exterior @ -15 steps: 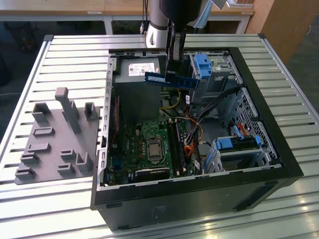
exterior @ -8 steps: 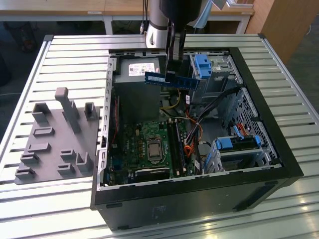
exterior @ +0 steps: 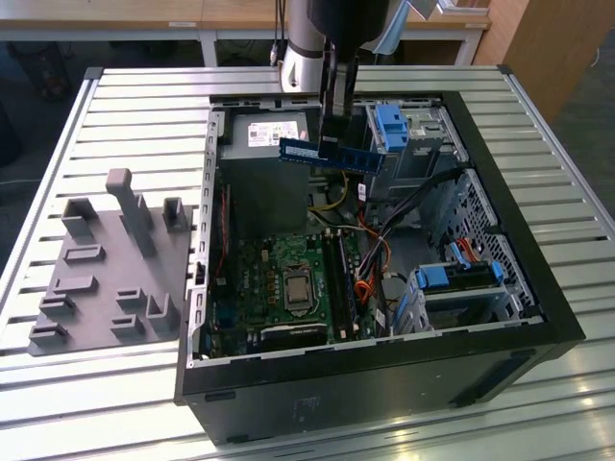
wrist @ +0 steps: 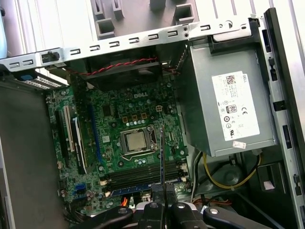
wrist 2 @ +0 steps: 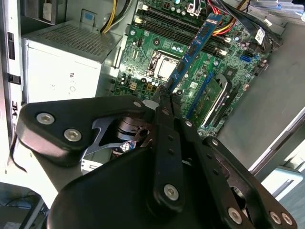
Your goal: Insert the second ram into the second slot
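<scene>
While the arm comes down from above in the exterior view, its end effector (exterior: pixel 332 144) is closed on the ram stick (exterior: pixel 300 151) and grips it near the middle. The stick lies level in the air, its long side across the open computer case (exterior: pixel 538 288), above the grey power supply (exterior: pixel 258 144) and beside a blue drive tab (exterior: pixel 390 125). It is well apart from the green motherboard (exterior: pixel 288 279) lower in the case. The case lies on a ribbed metal counter (exterior: pixel 135 106), and a grey holder plate (exterior: pixel 106 269) lies on the exterior view's left.

In the second wrist view, the black end effector (wrist 2: pixel 164 98) has its two fingers (wrist 2: pixel 167 124) pressed together near the middle of the ram stick (wrist 2: pixel 193 47). The stick reaches out over the motherboard (wrist 2: pixel 143 52), past the processor socket (wrist 2: pixel 159 64). The power supply (wrist 2: pixel 62 62) stands beside the board.

In the first wrist view, the ram stick (wrist: pixel 162 152) shows by its thin edge, rising from the closed end effector (wrist: pixel 162 191). It crosses the long memory slots (wrist: pixel 138 174) next to the processor socket (wrist: pixel 135 141) on the motherboard (wrist: pixel 114 109), but it is not seated in any slot. The power supply (wrist: pixel 228 105) is beside the board.
</scene>
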Controlling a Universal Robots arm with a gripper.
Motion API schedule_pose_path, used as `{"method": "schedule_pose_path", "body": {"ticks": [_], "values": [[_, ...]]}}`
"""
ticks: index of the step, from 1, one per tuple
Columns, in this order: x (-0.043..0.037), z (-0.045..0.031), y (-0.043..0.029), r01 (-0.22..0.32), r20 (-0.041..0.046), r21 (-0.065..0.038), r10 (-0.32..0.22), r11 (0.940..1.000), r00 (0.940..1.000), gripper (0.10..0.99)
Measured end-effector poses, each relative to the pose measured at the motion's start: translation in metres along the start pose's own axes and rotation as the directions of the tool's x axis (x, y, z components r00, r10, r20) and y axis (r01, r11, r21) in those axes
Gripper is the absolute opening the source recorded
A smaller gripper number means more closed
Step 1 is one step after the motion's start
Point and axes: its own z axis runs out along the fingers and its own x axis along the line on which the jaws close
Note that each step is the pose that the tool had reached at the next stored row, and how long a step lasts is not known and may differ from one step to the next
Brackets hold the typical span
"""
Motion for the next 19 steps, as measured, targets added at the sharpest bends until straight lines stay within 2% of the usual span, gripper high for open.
{"method": "schedule_pose_path", "body": {"ticks": [19], "values": [[0.0,0.0,0.0,-0.037,0.0014,0.0,0.037,0.9993,0.9993,0.129]]}}
